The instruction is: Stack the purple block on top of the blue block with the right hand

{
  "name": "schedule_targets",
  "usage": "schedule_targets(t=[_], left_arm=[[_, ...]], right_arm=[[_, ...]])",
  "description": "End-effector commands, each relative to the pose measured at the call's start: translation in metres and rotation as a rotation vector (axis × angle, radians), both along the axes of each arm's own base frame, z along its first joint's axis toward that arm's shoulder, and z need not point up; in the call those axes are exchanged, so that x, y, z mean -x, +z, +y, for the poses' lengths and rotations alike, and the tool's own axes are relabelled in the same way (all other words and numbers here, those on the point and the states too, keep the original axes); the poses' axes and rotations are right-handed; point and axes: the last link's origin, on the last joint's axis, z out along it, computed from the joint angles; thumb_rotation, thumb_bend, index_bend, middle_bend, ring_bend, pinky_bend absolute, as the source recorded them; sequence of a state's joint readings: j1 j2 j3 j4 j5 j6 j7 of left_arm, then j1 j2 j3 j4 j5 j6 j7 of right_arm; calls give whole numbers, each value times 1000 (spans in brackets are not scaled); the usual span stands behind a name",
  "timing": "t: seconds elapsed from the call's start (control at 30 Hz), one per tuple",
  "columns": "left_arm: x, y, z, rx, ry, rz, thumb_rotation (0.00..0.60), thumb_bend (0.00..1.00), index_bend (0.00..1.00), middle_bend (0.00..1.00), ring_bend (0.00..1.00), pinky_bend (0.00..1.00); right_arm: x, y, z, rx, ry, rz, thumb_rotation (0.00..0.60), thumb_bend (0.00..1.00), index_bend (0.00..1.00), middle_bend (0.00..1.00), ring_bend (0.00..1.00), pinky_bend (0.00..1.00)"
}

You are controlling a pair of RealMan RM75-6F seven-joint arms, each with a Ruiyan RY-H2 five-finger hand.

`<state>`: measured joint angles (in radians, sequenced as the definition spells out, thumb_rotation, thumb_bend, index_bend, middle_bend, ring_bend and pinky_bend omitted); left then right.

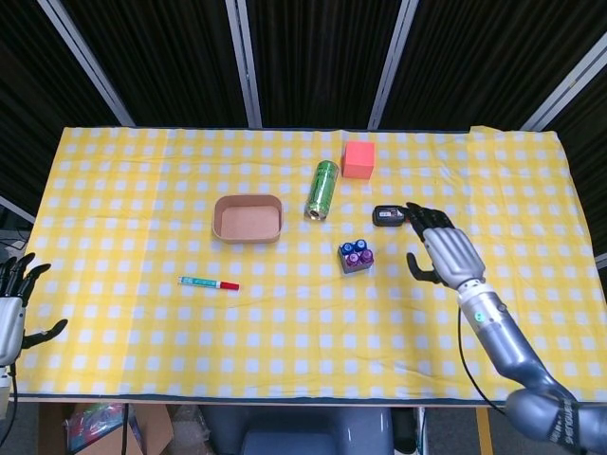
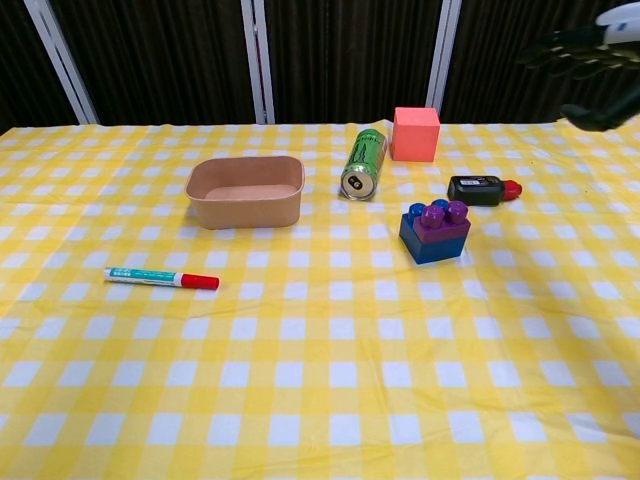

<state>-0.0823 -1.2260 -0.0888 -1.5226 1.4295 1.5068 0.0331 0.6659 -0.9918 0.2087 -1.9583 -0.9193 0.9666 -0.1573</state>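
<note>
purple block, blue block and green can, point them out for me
purple block [image 2: 442, 214], chest view, its studded top
blue block [image 2: 432, 243], chest view, its front face
green can [image 2: 364, 163], chest view, its side

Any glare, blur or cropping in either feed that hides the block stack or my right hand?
Head view: even light, no glare; purple block on blue block sharp though small, right hand fully in frame. Chest view: the stack is crisp with a soft shadow; the right hand is cropped at the top-right corner and dark against the backdrop.
</note>
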Motion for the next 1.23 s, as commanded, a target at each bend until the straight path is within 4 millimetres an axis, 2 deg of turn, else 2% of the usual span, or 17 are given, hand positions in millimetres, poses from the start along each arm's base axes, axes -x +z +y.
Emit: schedule_targets(t=[0.03,0.1,0.17,0.23,0.27,0.33,0.47,0.57,0.87,1.23], left_arm=[[0,-1,0,3,-2,0,600,121,174,48,0,52],[-1,-2,-1,8,-4,3,600,121,174,47,0,52],[-2,-4,-2,17,-6,2,600,121,174,47,0,52],[-3,-5,-2,30,-10,-2,600,121,175,47,0,52],[-4,-8,-2,44,-14,-2,600,121,174,47,0,52],[-5,-10,-3,52,-15,4,600,121,174,47,0,52],[-7,-13,-3,61,-18,6,600,121,175,47,0,52],[-8,-13,-3,59,-18,9,600,121,174,47,0,52],[-5,-8,-2,43,-14,-1,600,121,174,46,0,52],[0,-4,1,29,-2,-10,600,121,174,46,0,52]], right_arm=[[28,10,34,14,-33,50,600,524,0,0,0,0],[45,10,52,37,-42,72,600,411,0,0,0,0],[62,8,68,65,-43,76,600,373,0,0,0,0],[79,5,82,90,-43,56,600,368,0,0,0,0],[97,7,93,125,-55,39,600,368,0,0,0,0],[119,8,104,176,-15,4,600,368,0,0,0,0],[148,13,116,235,11,-22,600,369,0,0,0,0],[162,15,124,268,11,-9,600,369,0,0,0,0],[189,32,142,358,2,118,600,369,0,0,0,0],[198,40,155,389,3,209,600,369,1,0,0,0]])
